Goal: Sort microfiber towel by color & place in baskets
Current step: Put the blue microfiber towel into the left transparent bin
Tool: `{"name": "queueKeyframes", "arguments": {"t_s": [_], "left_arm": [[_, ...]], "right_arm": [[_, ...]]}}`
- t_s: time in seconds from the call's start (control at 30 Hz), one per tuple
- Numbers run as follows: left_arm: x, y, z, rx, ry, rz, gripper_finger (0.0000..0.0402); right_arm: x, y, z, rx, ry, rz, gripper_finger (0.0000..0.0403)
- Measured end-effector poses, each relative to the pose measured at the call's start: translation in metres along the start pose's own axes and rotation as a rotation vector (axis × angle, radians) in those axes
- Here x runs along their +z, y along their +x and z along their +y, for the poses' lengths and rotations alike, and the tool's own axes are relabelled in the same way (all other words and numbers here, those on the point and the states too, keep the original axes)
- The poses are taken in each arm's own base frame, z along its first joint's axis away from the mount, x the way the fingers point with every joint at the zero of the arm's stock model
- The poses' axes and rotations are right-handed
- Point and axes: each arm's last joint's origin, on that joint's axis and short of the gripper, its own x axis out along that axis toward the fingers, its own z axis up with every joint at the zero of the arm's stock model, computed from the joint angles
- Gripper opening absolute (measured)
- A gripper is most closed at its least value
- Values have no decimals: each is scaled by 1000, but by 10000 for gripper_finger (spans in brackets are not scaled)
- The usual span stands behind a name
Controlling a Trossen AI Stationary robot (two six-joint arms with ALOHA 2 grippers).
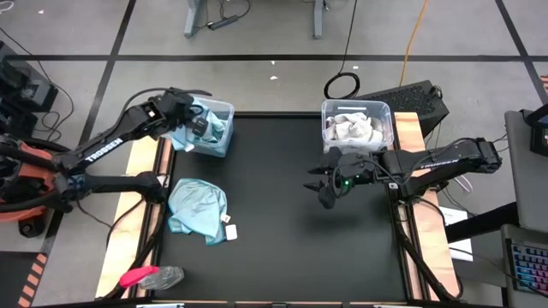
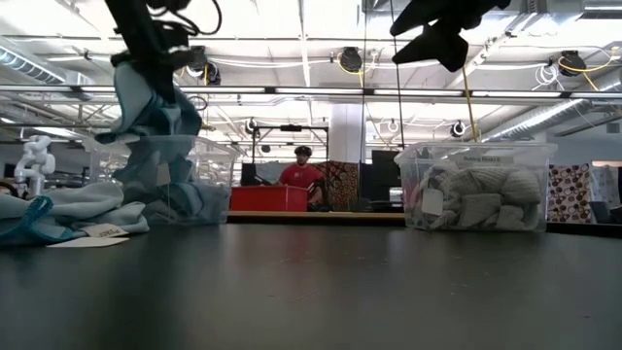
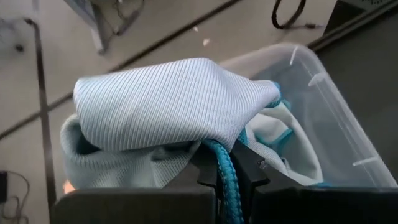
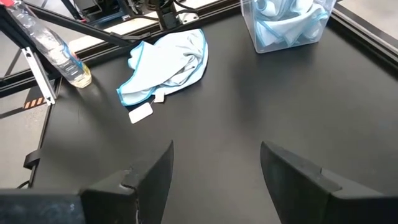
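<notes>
My left gripper [image 1: 202,125] is over the left basket [image 1: 224,109] at the table's far left, shut on a teal towel [image 3: 168,106] that hangs into that basket [image 2: 165,180]. A second teal towel [image 1: 199,210] lies crumpled on the table's left side, also seen in the right wrist view [image 4: 168,65]. The right basket [image 1: 381,111] at the far right holds pale grey-white towels [image 2: 476,199]. My right gripper [image 4: 217,168] hovers open above the bare table in front of the right basket [image 1: 322,184], nothing between its fingers. My left gripper pinches the teal towel at its darker stitched hem [image 3: 225,168] between its two fingers; how many layers, I cannot tell. The fingers slant downward over the basket. The cloth bunches up over the fingers and hangs slack below them [image 2: 151,107], its lower part down inside the basket [image 2: 170,199].
A clear bottle with a pink part [image 1: 150,275] lies at the near left corner. A small white tag [image 1: 229,231] lies beside the loose towel. The middle of the black table [image 1: 291,248] is bare. A person in red [image 2: 301,175] sits far behind the table.
</notes>
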Motion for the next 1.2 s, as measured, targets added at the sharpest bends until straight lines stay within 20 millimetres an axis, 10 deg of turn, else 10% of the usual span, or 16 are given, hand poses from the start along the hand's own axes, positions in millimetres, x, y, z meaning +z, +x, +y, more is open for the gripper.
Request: {"name": "queueKeyframes", "arguments": {"t_s": [0.67, 1.2], "left_arm": [[-4, 83, -10, -71, -37, 285, 19], [-9, 106, -2, -141, -93, 403, 20]], "right_arm": [[-6, -1, 5, 8, 18, 41, 231], [-7, -6, 4, 1, 27, 48, 231]]}}
